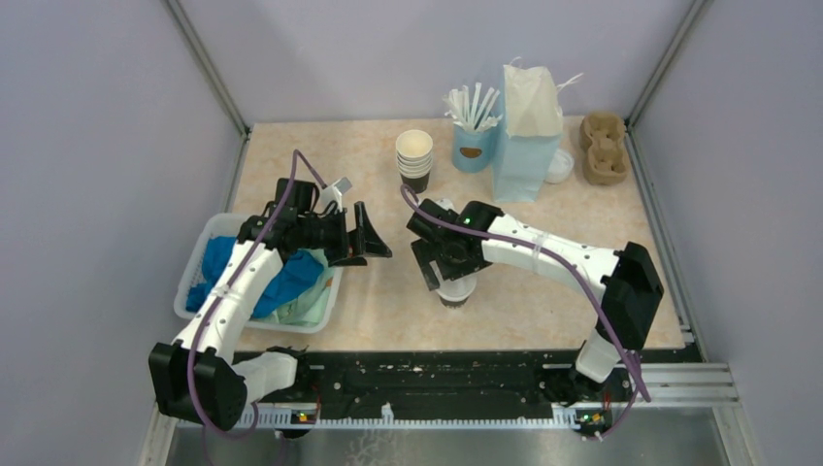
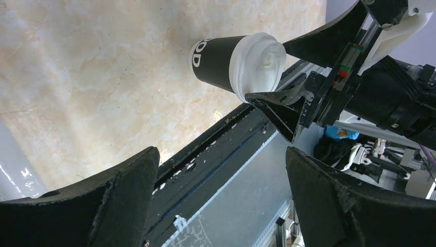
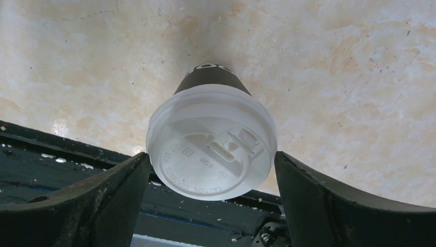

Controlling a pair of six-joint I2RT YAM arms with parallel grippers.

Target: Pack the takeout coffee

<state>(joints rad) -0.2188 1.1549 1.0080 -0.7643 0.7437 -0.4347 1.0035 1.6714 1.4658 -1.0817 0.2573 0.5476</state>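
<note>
**Desk:** What do the right fingers (image 3: 329,200) have?

**Photographer:** They stand wide on either side of the white lid (image 3: 212,149) of the coffee cup (image 2: 218,62), at its rim or just off it. Whether they press on it, I cannot tell.

**Desk:** And the left fingers (image 2: 118,200)?

**Photographer:** Spread fully, nothing between them. They hang above the surface (image 1: 388,301) beside the basket (image 1: 262,323), turned toward the cup and apart from it.

**Desk:** Where is the cup?

**Photographer:** Upright on the surface near its front edge, between the two arms and just behind the black rail (image 1: 437,374).

**Desk:** How will it handle?

**Photographer:** Light, I'd judge, with thin paper walls that give under a squeeze. The lid is smooth plastic and looks only pressed on, so a pull there could lift it off. The safer hold is the body just under the lid, where the rim stiffens it, with the cup kept upright. Whether it is filled is hidden.

**Desk:** And the room?

**Photographer:** A pale marbled surface with grey walls (image 1: 97,146) on three sides. At the back stands a light blue paper bag (image 1: 527,146), with a cardboard carrier (image 1: 604,148) near it, a stack of lidless cups (image 1: 414,160) and a blue cup of white sticks (image 1: 474,146). The white basket, at the left, holds blue cloth.
</note>
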